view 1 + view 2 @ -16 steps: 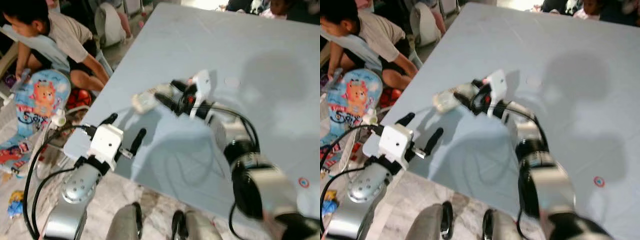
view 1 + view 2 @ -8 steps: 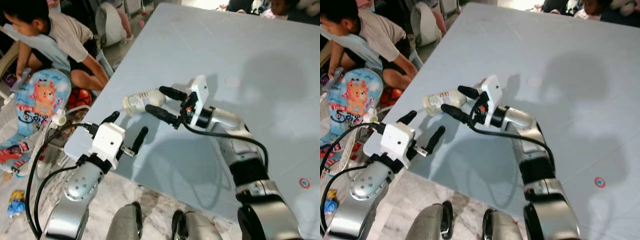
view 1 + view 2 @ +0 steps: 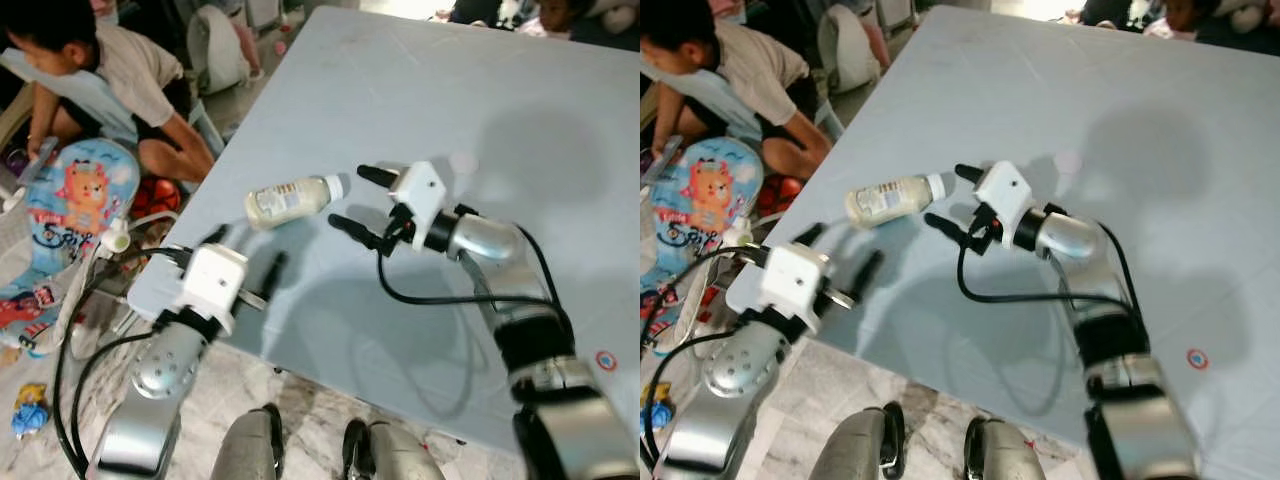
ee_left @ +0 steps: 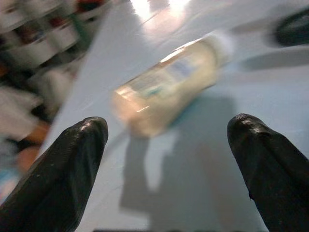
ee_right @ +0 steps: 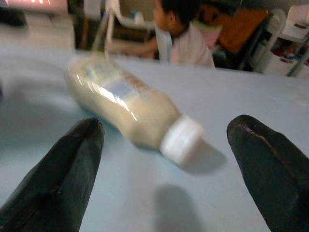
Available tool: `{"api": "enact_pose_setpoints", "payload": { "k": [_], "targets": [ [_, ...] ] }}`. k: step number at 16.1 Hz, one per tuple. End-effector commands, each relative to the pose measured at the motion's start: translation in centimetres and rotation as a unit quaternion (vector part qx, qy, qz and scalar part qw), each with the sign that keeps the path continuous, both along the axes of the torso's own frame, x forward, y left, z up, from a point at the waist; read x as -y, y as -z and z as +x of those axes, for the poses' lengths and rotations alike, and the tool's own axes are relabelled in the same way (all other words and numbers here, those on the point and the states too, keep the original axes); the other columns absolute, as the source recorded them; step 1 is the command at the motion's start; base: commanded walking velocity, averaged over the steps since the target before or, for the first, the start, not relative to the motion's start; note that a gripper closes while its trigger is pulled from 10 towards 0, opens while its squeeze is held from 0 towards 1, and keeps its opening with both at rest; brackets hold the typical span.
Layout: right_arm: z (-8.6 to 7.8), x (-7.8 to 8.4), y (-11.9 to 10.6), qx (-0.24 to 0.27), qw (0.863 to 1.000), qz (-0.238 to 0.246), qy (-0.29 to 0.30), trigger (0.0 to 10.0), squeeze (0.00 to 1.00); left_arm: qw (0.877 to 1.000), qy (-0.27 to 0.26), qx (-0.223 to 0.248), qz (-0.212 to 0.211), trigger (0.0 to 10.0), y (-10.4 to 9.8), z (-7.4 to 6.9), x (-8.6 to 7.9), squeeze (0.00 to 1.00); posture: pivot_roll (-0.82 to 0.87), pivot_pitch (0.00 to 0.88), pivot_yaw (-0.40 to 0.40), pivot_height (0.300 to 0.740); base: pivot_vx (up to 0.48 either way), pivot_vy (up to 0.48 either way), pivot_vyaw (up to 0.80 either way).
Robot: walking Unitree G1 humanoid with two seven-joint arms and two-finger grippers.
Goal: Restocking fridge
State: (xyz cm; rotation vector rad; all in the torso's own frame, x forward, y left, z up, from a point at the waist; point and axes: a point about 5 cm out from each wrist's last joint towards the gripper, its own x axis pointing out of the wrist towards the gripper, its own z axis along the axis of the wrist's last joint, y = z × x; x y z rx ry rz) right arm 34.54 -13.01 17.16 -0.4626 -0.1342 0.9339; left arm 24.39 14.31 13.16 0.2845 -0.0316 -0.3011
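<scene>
**Bottle lies loose on the counter between two open pincers**

A small clear plastic bottle of cream-coloured liquid with a white cap lies on its side on the pale blue counter, near the counter's left front corner, cap pointing toward the right arm. The right pincer sits just beside the cap, its two black fingers spread wide and holding nothing; the bottle is apart from both of them. The left pincer hovers at the counter's front edge, near the bottle's base, fingers also wide apart and empty. Beyond the counter's left side a person in a beige shirt sits on a chair beside a colourful cartoon-printed cushion.
</scene>
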Motion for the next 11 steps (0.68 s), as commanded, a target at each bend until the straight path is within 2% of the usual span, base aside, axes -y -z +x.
{"api": "enact_pose_setpoints", "payload": {
  "k": [1, 3, 6, 9, 11],
  "targets": [
    [0.4, 0.2, 0.1, 0.015, 0.999, -0.034, 0.0, 10.0, 0.0, 0.998, -0.066, -0.024, -0.002, 10.0, 0.6, 0.0, -2.2, 0.0, 0.14, 0.175, 0.003, 0.74, 0.0, 0.0, 0.0],
    [1.1, 0.9, -0.1, 0.032, 0.997, -0.073, -0.005, 10.0, 0.0, 0.993, -0.108, -0.037, -0.015, 10.0, 0.6, -0.1, -3.9, 0.0, 0.15, 0.185, 0.007, 0.74, 0.0, 0.0, 0.0],
    [1.8, 1.3, 0.2, 0.038, 0.989, -0.14, -0.032, 10.0, 0.0, 0.989, -0.142, -0.047, -0.013, 10.0, 0.4, -0.4, -6.0, 0.0, 0.17, 0.206, 0.017, 0.74, 0.0, 0.0, 0.0],
    [2.1, 1.4, 0.2, 0.044, 0.974, -0.213, -0.065, 10.0, 0.0, 0.987, -0.152, -0.052, -0.004, 10.0, 0.1, -1.0, -6.8, 0.0, 0.19, 0.224, 0.022, 0.74, 0.0, 0.0, 0.0],
    [2.4, 1.6, 0.0, 0.06, 0.96, -0.264, -0.078, 10.0, 0.0, 0.988, -0.146, -0.056, -0.006, 10.0, 0.0, -1.4, -6.7, 0.0, 0.21, 0.239, 0.022, 0.74, 0.0, 0.0, 0.0]
  ]
}}
